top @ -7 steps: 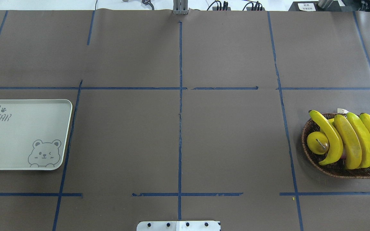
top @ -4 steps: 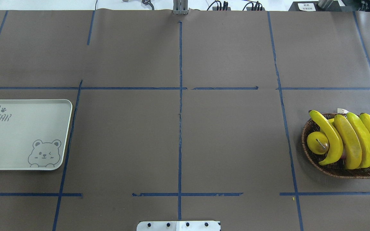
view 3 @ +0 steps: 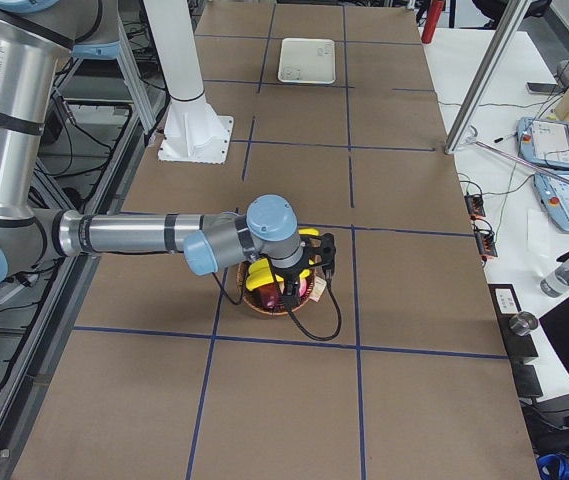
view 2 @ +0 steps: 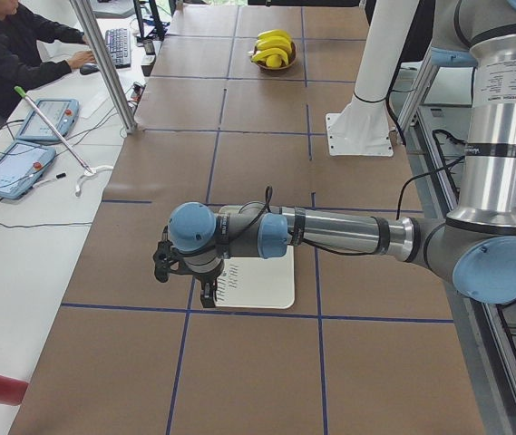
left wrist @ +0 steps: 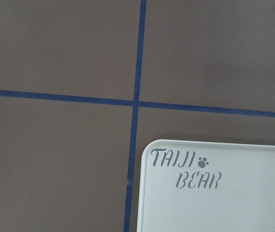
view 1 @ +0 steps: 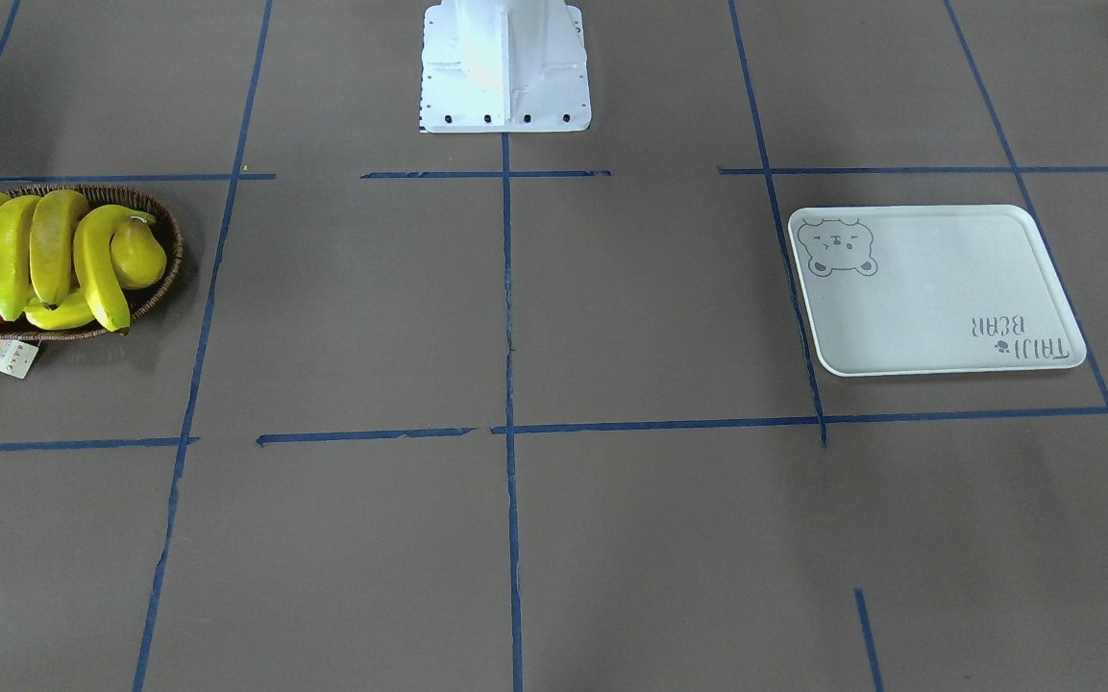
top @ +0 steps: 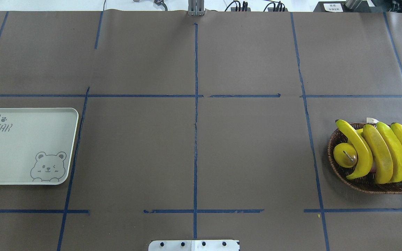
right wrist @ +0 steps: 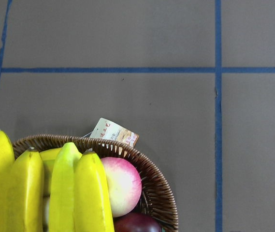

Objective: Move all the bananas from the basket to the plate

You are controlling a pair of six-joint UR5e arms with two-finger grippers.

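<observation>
Overhead exterior showed bananas [top: 382, 157] filling the basket [top: 378, 190] at right, so presumably our right end effector [view 3: 289, 290] hovered there and left end effector [view 2: 208, 292] over the plate [top: 23, 157]; we couldn't tell either's opening.

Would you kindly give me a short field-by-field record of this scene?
source: five bananas, all in the basket
destination: plate, empty, at the table's opposite end
other fruit in basket: pear, pink-white fruit
left end effector: above the plate's corner, open or shut unclear
right end effector: above the basket, open or shut unclear
progress: no banana transferred yet
</observation>
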